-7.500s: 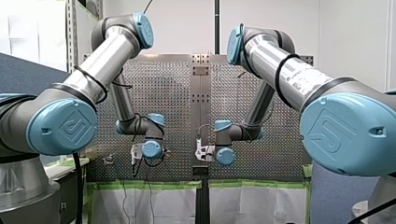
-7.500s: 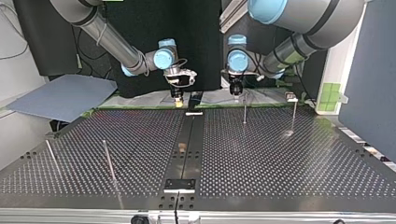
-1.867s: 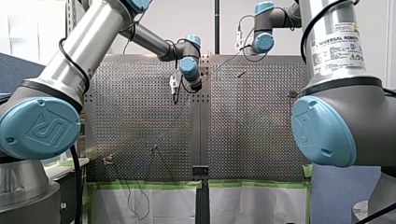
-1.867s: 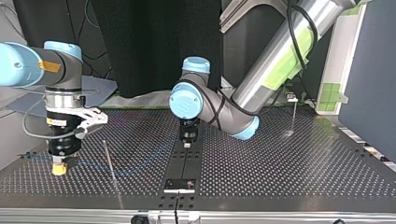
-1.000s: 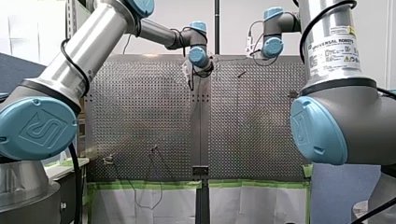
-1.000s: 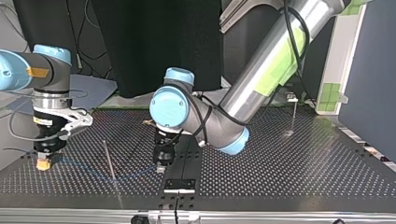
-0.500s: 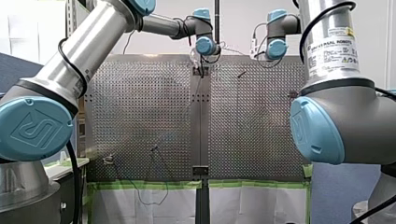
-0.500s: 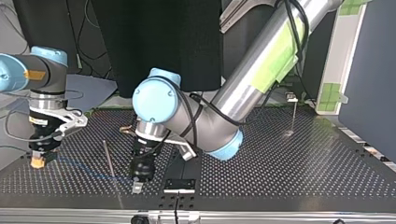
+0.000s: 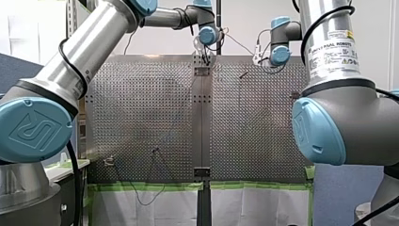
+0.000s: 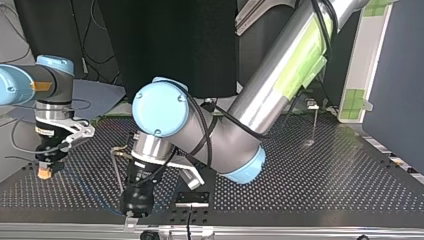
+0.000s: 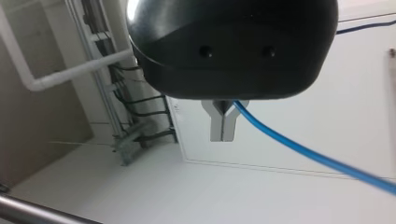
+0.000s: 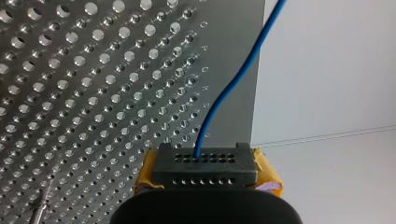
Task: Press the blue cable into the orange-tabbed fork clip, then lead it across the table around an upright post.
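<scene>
Thin upright metal post (image 10: 118, 172) stands between my left end effector (image 10: 131, 221) and my right end effector (image 10: 44, 172); both clamp the blue cable (image 12: 224, 98).

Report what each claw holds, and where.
Both grip the blue cable: left claw between its metal fingers, right claw between its yellow pads, at separate spots along it.

In the top view, the post (image 10: 118, 174) stands between my right pincer (image 10: 44, 174) and my left pincer (image 10: 131, 220).
</scene>
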Motion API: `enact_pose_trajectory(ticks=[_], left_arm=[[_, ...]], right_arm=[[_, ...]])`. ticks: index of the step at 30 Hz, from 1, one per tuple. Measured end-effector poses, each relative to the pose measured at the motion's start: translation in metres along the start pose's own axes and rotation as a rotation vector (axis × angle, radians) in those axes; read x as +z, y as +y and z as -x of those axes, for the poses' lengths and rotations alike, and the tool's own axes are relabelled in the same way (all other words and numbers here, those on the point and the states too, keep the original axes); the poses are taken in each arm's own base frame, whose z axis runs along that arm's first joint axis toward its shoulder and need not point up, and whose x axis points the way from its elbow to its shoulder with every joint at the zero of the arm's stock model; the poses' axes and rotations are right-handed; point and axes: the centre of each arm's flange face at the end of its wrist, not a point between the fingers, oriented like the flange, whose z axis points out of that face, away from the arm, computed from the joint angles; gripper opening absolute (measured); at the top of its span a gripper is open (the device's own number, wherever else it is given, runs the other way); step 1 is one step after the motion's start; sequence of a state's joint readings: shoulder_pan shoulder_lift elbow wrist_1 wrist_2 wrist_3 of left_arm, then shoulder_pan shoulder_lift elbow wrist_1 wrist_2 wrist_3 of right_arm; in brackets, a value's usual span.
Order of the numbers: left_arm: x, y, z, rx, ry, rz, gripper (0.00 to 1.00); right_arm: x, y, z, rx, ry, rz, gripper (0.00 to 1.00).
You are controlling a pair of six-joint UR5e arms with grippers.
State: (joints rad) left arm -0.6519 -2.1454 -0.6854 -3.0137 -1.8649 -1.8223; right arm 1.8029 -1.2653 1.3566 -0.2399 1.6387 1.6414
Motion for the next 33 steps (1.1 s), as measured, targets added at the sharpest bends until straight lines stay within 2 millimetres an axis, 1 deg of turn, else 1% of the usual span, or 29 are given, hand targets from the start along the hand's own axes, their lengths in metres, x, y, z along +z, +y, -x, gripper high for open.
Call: enact_pose_trajectory(ticks=[4, 8, 18, 24, 33], left_arm=[[0.004, -0.005, 0.012, -0.007, -0.023, -0.010, 0.00], [0.007, -0.008, 0.009, -0.005, -0.019, -0.020, 0.00], [0.014, -0.014, -0.028, 0.047, 0.024, -0.025, 0.00], [0.018, -0.001, -0.065, 0.050, 0.041, -0.014, 0.00], [0.014, 0.014, -0.098, 0.057, 0.055, -0.007, 0.00]], right_arm=[[0.005, 0.002, 0.002, 0.001, 0.008, -0.006, 0.00], [0.008, 0.005, 0.007, 0.002, 0.004, -0.002, 0.00], [0.014, 0.026, 0.008, 0.015, 0.006, 0.033, 0.00], [0.016, 0.034, 0.011, 0.013, 0.004, 0.047, 0.00], [0.018, 0.038, 0.015, 0.007, -0.002, 0.053, 0.00]])
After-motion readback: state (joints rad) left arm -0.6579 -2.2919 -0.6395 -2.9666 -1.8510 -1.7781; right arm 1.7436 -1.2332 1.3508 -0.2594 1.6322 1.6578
